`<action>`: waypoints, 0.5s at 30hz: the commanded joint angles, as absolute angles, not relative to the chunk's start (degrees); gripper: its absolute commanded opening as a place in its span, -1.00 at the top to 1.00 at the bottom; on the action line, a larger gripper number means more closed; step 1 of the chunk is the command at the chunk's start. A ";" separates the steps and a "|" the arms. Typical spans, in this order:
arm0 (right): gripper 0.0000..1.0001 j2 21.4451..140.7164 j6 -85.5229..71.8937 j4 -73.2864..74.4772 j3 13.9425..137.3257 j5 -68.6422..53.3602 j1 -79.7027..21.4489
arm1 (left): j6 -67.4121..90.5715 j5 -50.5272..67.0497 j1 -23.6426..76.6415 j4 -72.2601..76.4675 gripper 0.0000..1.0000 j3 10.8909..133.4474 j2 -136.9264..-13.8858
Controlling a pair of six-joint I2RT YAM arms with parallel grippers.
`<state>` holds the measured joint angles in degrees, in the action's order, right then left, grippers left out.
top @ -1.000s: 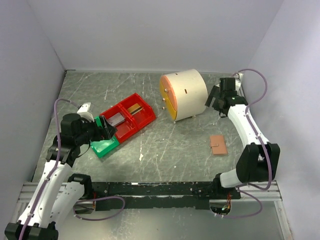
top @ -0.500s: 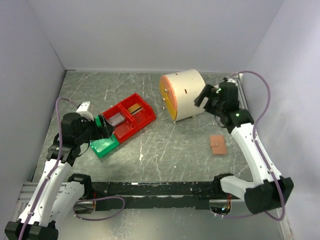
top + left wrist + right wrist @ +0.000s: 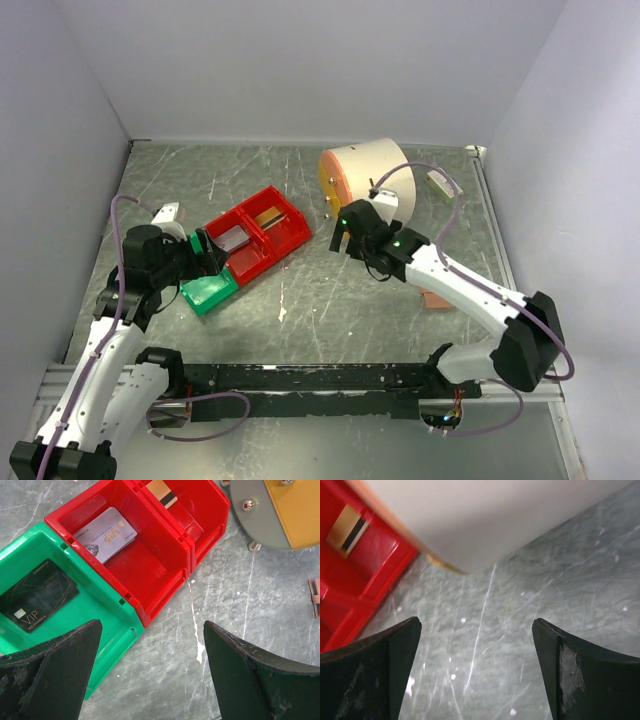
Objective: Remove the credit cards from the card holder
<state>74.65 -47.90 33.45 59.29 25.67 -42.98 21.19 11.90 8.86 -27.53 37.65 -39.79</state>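
Left wrist view shows us the cards [image 3: 106, 534] in the green and red bins [image 3: 167, 555]; the wallet [image 3: 436, 300] lies toward the surface's [image 3: 245, 640] right edge. Our left pincer [image 3: 152, 630] and right pincer [image 3: 476, 625] gape wide, empty.

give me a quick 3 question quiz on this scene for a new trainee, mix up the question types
1. Multiple choice: which card lies in the green bin? A gold, B dark, C silver-grey.
2. True or false: the right fingers are shut on a card.
3. Count: how many cards lie in the red bins?
Key: 1 B, the dark card. 2 False, they stand open and empty. 3 Two, the silver-grey card and the gold card, one per bin.
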 commanded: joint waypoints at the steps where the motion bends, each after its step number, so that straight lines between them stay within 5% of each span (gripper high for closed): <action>1: -0.92 78.08 -51.75 34.40 62.61 40.44 -42.95 | 21.96 10.92 8.40 -26.72 -0.89 38.41 -39.72; 10: -0.97 84.50 -44.93 33.82 65.57 44.55 -36.34 | 22.74 10.56 8.44 -27.46 -0.89 38.58 -41.40; 15: -0.96 81.61 -34.69 24.15 62.02 31.06 -24.67 | 23.02 10.48 8.44 -27.64 -0.89 38.64 -41.96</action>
